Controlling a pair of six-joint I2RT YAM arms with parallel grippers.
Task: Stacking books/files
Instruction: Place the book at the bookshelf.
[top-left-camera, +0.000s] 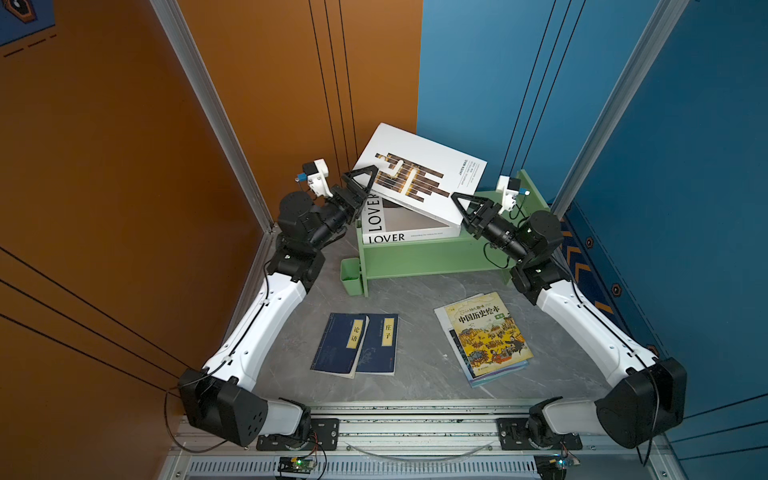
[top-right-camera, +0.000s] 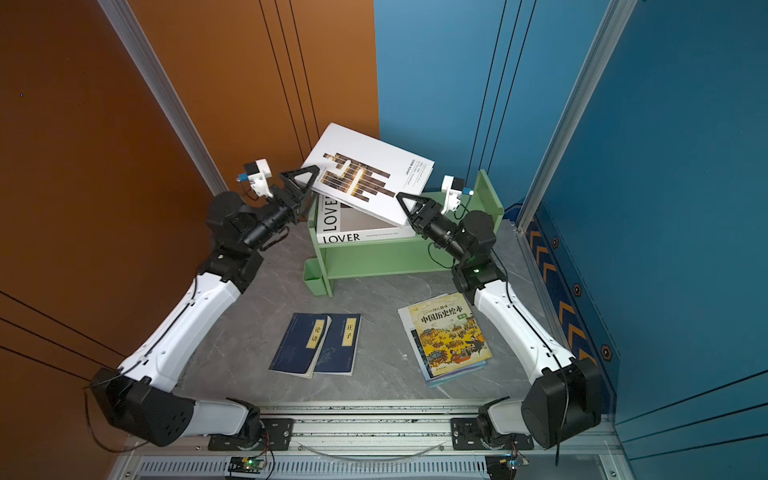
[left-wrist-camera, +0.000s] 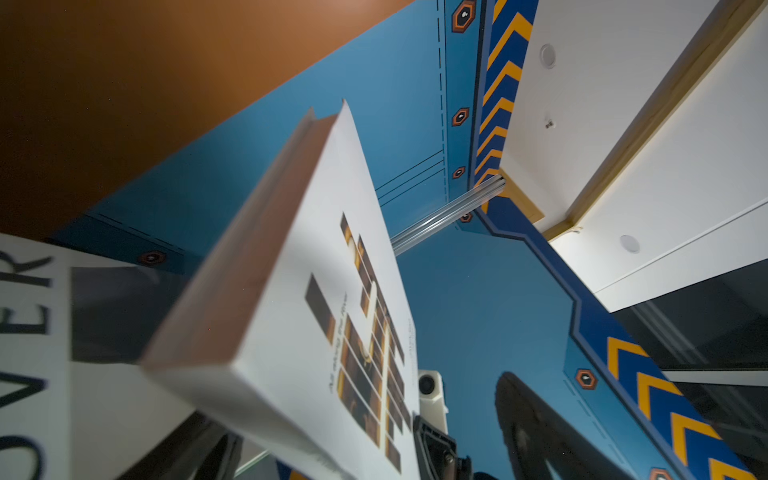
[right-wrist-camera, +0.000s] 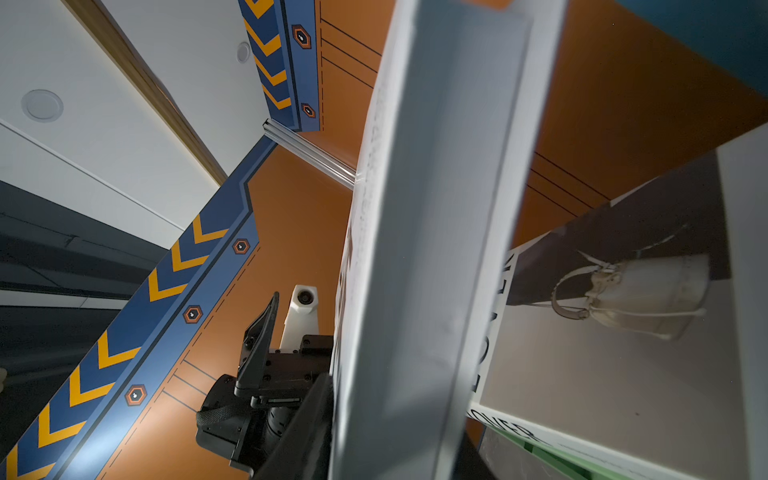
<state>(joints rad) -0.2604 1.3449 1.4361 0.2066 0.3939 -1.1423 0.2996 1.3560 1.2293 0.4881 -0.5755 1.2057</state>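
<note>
The white book with brown-black bars (top-left-camera: 419, 174) (top-right-camera: 370, 174) hangs tilted over the thick white "LOVER" book (top-left-camera: 386, 237) (top-right-camera: 340, 237). My right gripper (top-left-camera: 457, 201) (right-wrist-camera: 395, 436) is shut on its near right corner. My left gripper (top-left-camera: 368, 183) (left-wrist-camera: 361, 415) stands open around its left edge (left-wrist-camera: 249, 270), the fingers apart from the cover. On the table lie two navy yellow-labelled books (top-left-camera: 338, 343) (top-left-camera: 380, 345). The yellow picture book (top-left-camera: 488, 334) rests on a thin light-blue book (top-left-camera: 498, 376).
The "LOVER" book lies on a green desk shelf (top-left-camera: 415, 257) with a raised end panel (top-left-camera: 534, 191) and a small green cup (top-left-camera: 352, 276) at its left foot. Orange and blue walls close in behind the shelf. A metal rail (top-left-camera: 415, 419) runs along the front edge.
</note>
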